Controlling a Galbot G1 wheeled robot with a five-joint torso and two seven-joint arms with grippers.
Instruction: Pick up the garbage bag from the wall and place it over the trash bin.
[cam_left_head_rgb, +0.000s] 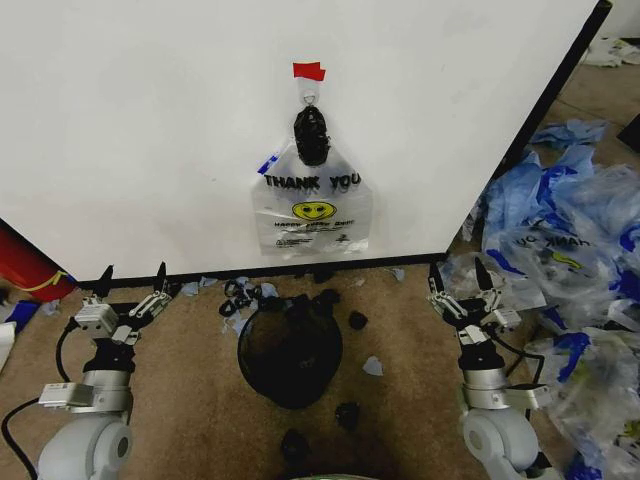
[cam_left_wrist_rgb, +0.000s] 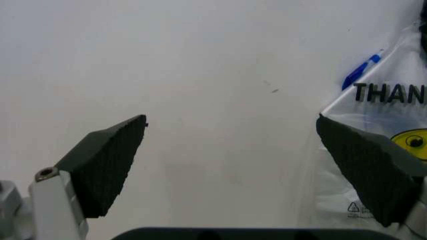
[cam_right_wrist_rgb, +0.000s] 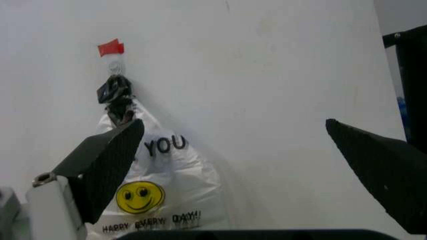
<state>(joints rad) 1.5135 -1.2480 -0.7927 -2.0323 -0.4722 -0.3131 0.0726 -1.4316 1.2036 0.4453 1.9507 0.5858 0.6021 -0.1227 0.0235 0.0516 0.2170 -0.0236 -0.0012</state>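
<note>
Both my left gripper (cam_left_head_rgb: 130, 283) and right gripper (cam_left_head_rgb: 457, 279) sit wide open and empty, so I'd pinch the thin see-through "THANK YOU" garbage bag (cam_left_head_rgb: 312, 212) on the white panel wall (cam_left_head_rgb: 150, 130) just under its black knot (cam_left_head_rgb: 311, 133), above the black wire-mesh trash bin (cam_left_head_rgb: 290, 352) between them.

"THANK YOU" is printed in black capitals across the upper part of the garbage bag (cam_left_head_rgb: 312, 212) hung on the wall (cam_left_head_rgb: 150, 120). A yellow smiley face is printed beneath the lettering. Below the face, a smaller black line is read in the right wrist view as "HAPPY EVERY DAY!". A small triangular recycling mark is printed near the bag's lower edge, seen in the left wrist view; its inner characters cannot be read. Mirrored black lettering is noted on one bag in the heap of bags (cam_left_head_rgb: 565, 250) on the floor; it cannot be read with certainty.
</note>
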